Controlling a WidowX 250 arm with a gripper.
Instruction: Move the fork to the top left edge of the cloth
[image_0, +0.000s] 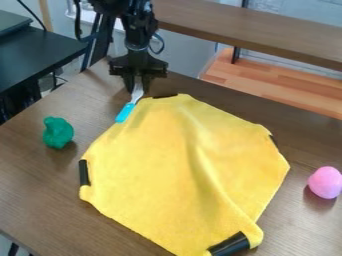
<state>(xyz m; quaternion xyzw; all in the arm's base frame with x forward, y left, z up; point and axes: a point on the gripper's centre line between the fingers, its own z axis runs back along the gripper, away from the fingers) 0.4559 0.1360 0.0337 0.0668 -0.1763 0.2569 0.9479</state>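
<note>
Camera view: the black gripper (138, 89) hangs at 11 o'clock from the middle of the yellow cloth (180, 170), and I can't tell if it is pinching the fork (125, 112) or not. The fork is at the cloth's 11 o'clock edge, its blue handle pointing to 7 o'clock. A green lump (58, 133) sits at 10 o'clock, a pink egg (325, 182) at 3 o'clock

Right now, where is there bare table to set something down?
Bare table: lower left, between green lump, cloth and table edge; lower right, between cloth and pink egg. Crowded: cloth's upper left, around hand and fork.
</note>
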